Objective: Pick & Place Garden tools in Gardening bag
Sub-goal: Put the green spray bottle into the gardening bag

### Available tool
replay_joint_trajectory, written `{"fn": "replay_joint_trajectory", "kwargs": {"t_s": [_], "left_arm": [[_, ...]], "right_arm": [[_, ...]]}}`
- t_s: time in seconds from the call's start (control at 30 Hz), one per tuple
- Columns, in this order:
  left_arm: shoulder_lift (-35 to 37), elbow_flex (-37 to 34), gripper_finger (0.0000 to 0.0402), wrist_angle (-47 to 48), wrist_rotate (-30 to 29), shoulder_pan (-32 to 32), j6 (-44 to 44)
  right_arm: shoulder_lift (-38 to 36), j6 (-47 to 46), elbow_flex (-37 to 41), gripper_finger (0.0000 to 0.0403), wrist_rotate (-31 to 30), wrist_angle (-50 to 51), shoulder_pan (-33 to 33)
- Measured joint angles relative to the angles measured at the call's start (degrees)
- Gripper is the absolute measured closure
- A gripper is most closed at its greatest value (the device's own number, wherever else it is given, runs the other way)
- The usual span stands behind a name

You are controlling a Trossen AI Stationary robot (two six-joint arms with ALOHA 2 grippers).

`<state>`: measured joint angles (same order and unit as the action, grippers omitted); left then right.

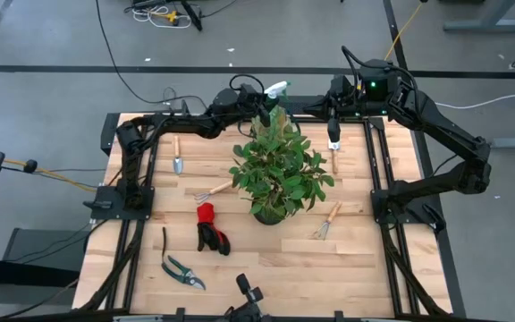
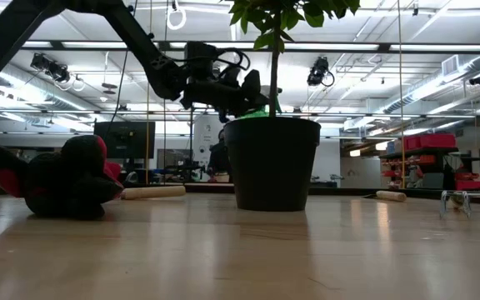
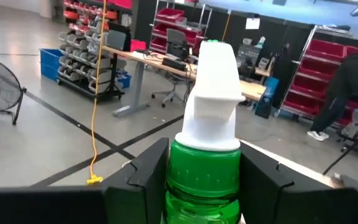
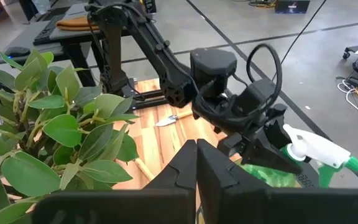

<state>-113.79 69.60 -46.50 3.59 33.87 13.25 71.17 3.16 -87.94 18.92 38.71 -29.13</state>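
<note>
Green spray bottle (image 3: pixel 204 168) stands upright, pinched between left gripper (image 3: pixel 205 177) jaws; right gripper (image 4: pixel 197 167) jaws pressed together.

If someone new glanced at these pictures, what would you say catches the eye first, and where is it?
The leafy potted plant at the table's middle dominates. Behind it, at the far edge, the left pincer holds a green spray bottle off the table, its white nozzle sticking out. Nearer the front lie the red-and-black gloves, with pruning shears beside them.

glossy green plastic spray bottle (image 3: pixel 211 155)
</note>
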Motion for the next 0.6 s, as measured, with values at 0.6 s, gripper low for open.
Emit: {"fn": "replay_joint_trajectory", "kwargs": {"t_s": [0.6], "left_arm": [[-2.15,0.00,0.0241,-2.88,-3.85,-0.40,-0.41]], "right_arm": [[0.01,-1.19,0.00,0.0394,-0.02,-0.08,0.01]]}}
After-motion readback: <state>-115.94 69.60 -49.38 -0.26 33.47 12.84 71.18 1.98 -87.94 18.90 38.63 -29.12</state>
